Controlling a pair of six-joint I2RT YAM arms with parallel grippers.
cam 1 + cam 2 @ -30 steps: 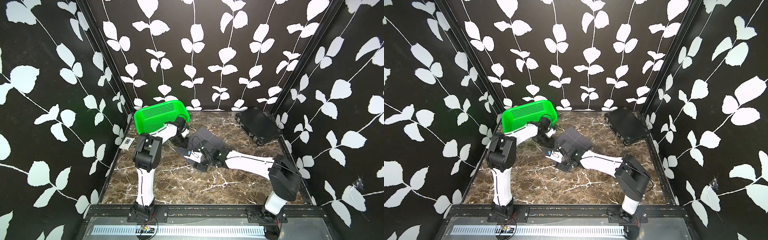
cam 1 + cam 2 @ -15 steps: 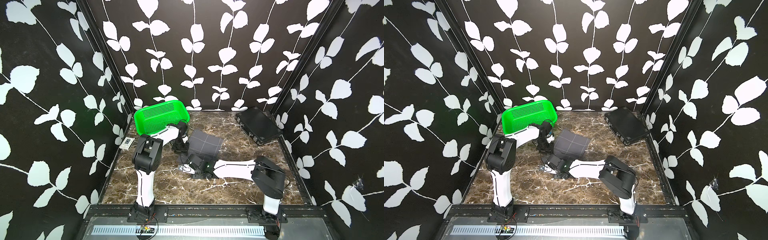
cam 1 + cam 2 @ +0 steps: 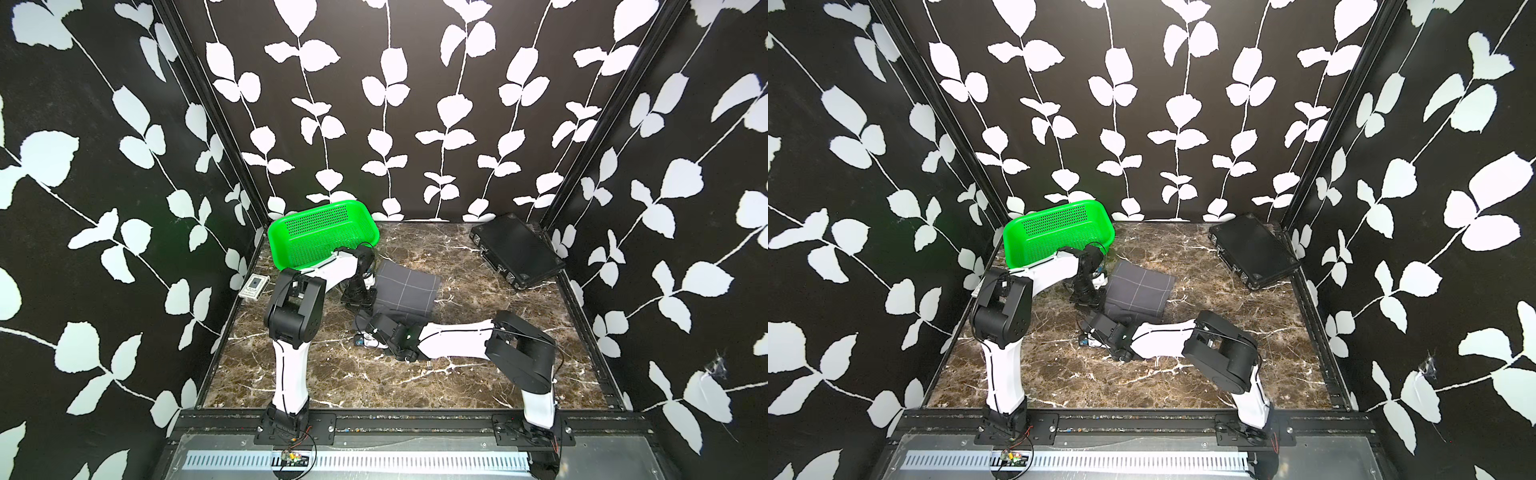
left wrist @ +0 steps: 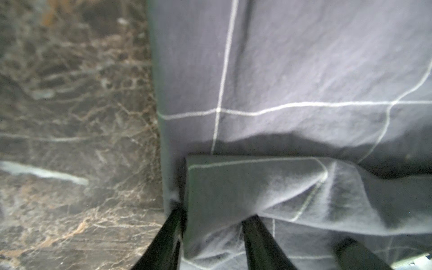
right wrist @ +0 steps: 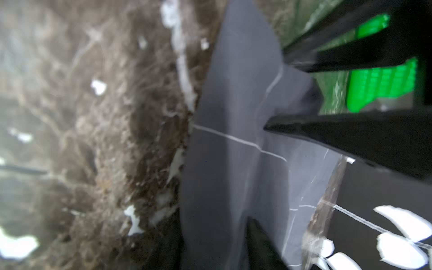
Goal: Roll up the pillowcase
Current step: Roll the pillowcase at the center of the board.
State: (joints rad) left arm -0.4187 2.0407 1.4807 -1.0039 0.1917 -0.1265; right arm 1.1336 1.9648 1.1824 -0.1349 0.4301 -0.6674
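Green basket at back left of table, tilted, bare mesh floor showing. Black case shut, back right. Pillowcase folded mid-table between them. Left arm: elbow raised, wrist turned down at cloth's left edge; left fingers open astride a fold. Right arm: low, stretched to cloth's near edge; right fingers straddle cloth, grip cannot tell

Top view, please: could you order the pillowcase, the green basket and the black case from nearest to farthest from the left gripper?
1. The pillowcase: between the left gripper's open fingers, on its right side.
2. The green basket: just behind it, in the far left corner.
3. The black case: far right corner, well beyond.
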